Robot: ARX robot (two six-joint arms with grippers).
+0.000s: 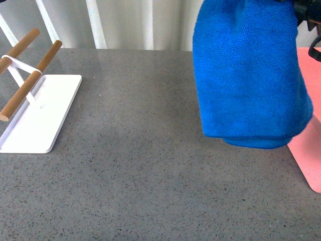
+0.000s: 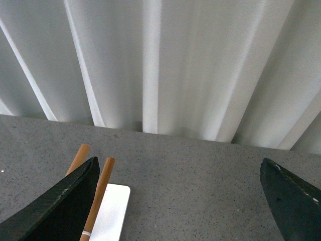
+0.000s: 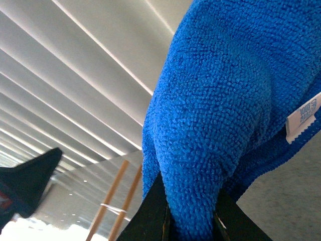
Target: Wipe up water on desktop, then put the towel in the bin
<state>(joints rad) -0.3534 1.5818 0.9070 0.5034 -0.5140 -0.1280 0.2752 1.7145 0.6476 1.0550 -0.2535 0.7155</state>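
The blue towel point(image 1: 251, 75) hangs in the air at the upper right, above the dark grey speckled desktop point(image 1: 140, 170). Its lower edge hangs in front of the left side of the pink bin point(image 1: 308, 160). My right gripper point(image 3: 189, 201) is shut on a fold of the towel point(image 3: 225, 90), which has a white label. In the front view only a black part of the right arm point(image 1: 307, 10) shows, above the towel. My left gripper point(image 2: 178, 201) is open and empty above the desktop point(image 2: 200, 175), its fingers point(image 2: 65, 201) wide apart.
A flat white tray point(image 1: 45, 115) with two wooden rods point(image 1: 30, 80) stands at the left of the desktop; it also shows in the left wrist view point(image 2: 113, 211). A white pleated curtain point(image 1: 125, 22) hangs behind the desk. The bin runs off the right edge of the front view.
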